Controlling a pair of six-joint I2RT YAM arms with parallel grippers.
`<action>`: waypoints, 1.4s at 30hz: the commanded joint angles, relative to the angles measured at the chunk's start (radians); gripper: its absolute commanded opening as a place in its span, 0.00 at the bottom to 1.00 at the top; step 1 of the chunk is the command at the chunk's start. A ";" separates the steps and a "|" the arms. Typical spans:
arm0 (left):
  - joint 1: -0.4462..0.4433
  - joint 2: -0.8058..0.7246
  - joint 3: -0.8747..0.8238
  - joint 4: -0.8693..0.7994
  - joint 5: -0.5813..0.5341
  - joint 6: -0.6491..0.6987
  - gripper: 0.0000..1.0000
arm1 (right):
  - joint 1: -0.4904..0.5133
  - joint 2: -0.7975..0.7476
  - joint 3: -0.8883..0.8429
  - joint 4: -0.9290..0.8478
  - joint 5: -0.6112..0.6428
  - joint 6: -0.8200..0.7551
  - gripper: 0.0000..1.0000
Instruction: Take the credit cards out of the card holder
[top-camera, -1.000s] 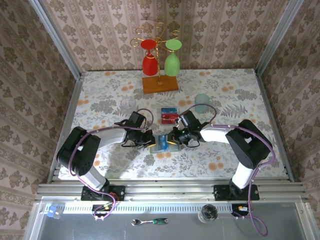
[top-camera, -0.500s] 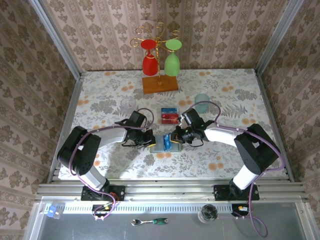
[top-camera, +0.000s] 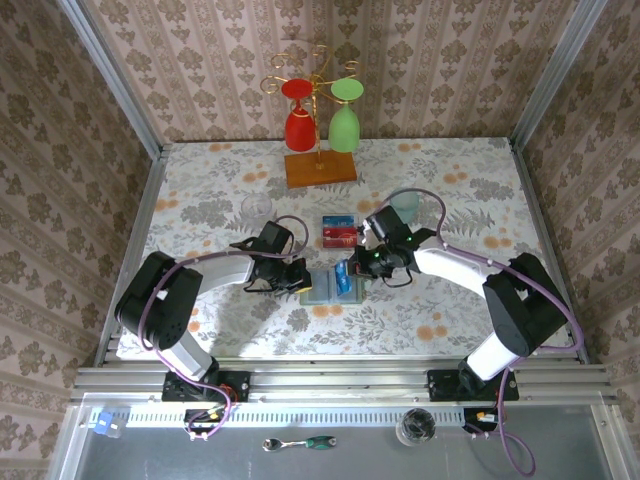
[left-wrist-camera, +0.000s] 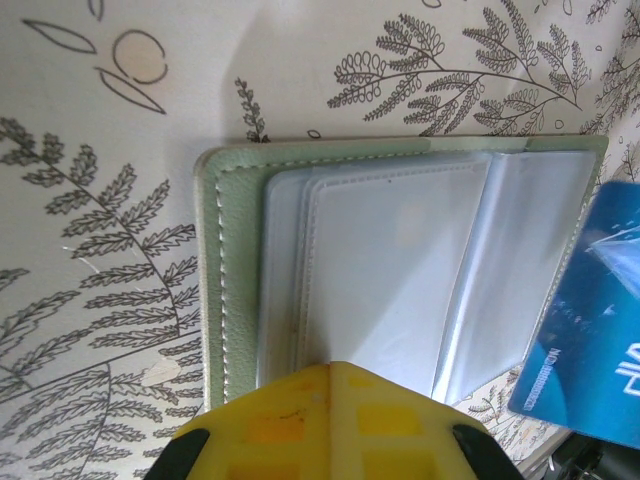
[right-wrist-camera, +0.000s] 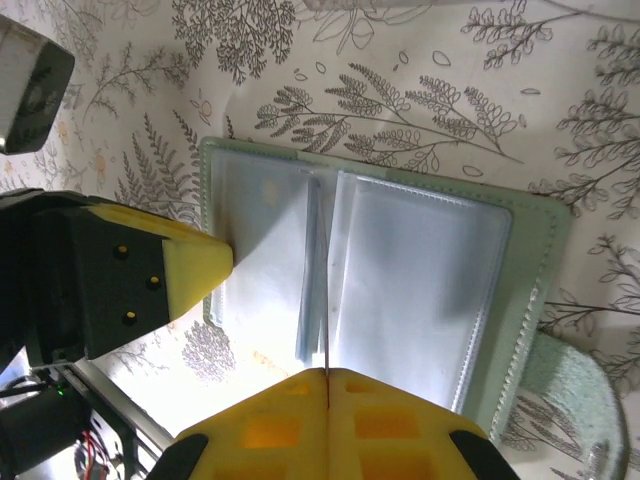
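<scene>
The table (top-camera: 480, 200) is covered with a pale cloth printed with grey ferns and orange flowers. It is enclosed on three sides by walls (top-camera: 200, 60) papered in brown damask stripes. Aluminium posts (top-camera: 112, 75) are seen at its far corners, and a rail (top-camera: 340, 378) along its near edge.

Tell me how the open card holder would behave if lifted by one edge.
Probably floppy: the card holder lies open, its thin clear sleeves lying nearly flat. Likely light and apt to slide: the left pincer seems to pin it while the right pincer grips a blue card.
</scene>
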 joint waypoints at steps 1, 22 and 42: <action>0.001 -0.022 0.023 -0.040 -0.017 0.019 0.03 | -0.005 -0.024 0.077 -0.140 0.030 -0.151 0.01; 0.020 -0.134 -0.017 -0.044 -0.040 0.008 0.05 | -0.002 0.112 0.457 -0.500 0.259 -1.122 0.00; 0.097 -0.249 -0.117 -0.072 -0.044 0.013 0.06 | -0.040 0.475 1.012 -0.723 0.313 -1.470 0.00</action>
